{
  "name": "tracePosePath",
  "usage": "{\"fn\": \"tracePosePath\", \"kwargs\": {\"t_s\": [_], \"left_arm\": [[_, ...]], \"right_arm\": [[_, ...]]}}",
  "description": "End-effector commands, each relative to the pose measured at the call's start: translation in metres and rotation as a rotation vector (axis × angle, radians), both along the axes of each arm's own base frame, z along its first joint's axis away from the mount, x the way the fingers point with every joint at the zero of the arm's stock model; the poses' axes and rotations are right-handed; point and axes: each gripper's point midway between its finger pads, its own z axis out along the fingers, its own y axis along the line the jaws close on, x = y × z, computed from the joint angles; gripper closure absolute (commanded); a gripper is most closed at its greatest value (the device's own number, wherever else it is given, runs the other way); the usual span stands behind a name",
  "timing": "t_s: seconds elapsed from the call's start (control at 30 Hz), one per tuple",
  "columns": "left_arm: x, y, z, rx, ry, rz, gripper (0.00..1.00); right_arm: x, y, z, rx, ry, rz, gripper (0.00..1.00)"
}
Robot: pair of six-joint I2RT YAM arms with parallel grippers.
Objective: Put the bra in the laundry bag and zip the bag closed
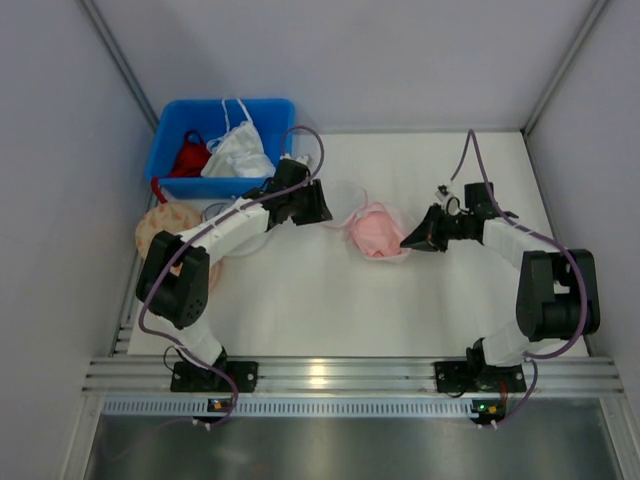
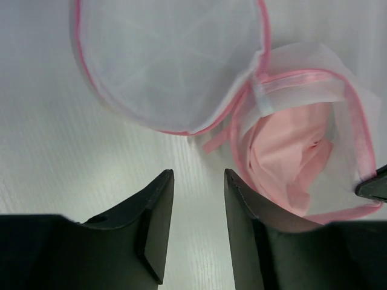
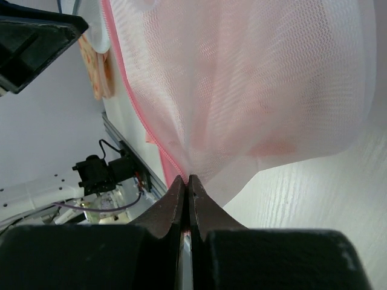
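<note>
The laundry bag [image 1: 362, 222] lies mid-table, two white mesh discs with pink rims. The pale pink bra [image 1: 376, 235] sits inside the right disc; in the left wrist view the bra [image 2: 296, 163] shows through the open zip edge. The empty left disc [image 2: 172, 60] lies beside it. My left gripper [image 1: 322, 212] is open and empty, just left of the bag [image 2: 266, 96], fingers apart over bare table. My right gripper [image 1: 408, 242] is shut on the bag's right mesh edge [image 3: 242, 96], pinching it at the pink rim.
A blue bin [image 1: 215, 147] at the back left holds a red garment [image 1: 189, 157] and a white garment [image 1: 240, 152]. A beige orange-patterned pouch [image 1: 165, 228] lies left of the left arm. Grey walls close in both sides.
</note>
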Motion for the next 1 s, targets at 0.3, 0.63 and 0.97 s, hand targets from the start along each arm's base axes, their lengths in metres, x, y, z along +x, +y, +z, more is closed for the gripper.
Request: {"fn": "tracePosePath", "kwargs": {"t_s": [0.3, 0.63, 0.97], "left_arm": [[0.035, 0.007, -0.02, -0.309, 0.0, 0.101, 0.31], [0.053, -0.004, -0.051, -0.361, 0.118, 0.195, 0.36], [0.016, -0.025, -0.014, -0.476, 0.127, 0.036, 0.54]], "right_arm": [[0.0, -0.007, 0.001, 0.016, -0.013, 0.012, 1.0], [0.003, -0.02, -0.001, 0.025, 0.005, -0.015, 1.0], [0.004, -0.022, -0.007, 0.031, 0.019, -0.019, 1.0]]}}
